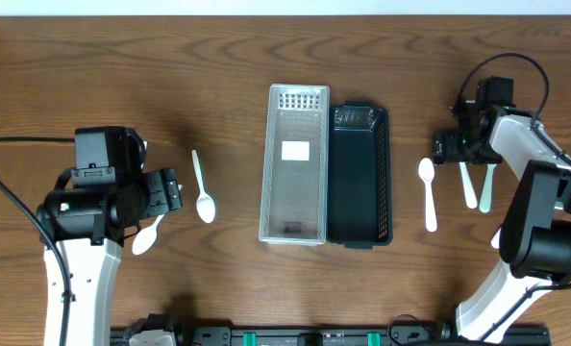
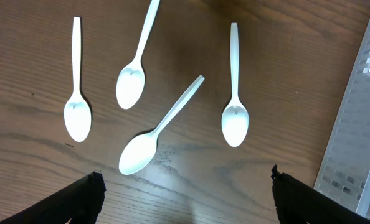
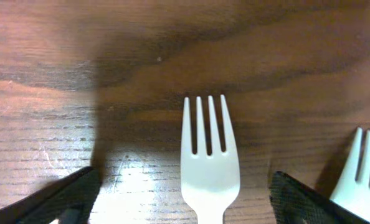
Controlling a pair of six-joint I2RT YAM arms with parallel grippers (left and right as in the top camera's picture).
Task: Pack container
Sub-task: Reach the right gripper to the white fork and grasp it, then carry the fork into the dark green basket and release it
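Overhead, the clear perforated container (image 1: 294, 163) sits mid-table, empty, touching a black container (image 1: 360, 178) on its right. Left of it, the left gripper (image 2: 186, 182) hangs wide open above four white spoons (image 2: 235, 93). To its right, the right gripper (image 3: 184, 180), jaws wide, hovers over a white fork (image 3: 208, 155).

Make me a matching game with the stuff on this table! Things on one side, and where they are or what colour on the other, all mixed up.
Things:
1. most of the spoons
2. forks
3. left tray
4. right tray

Place or colour:
A. on the wood, right of both trays
B. dark
C. on the wood, left of both trays
D. see-through

Pairs: 1-C, 2-A, 3-D, 4-B.
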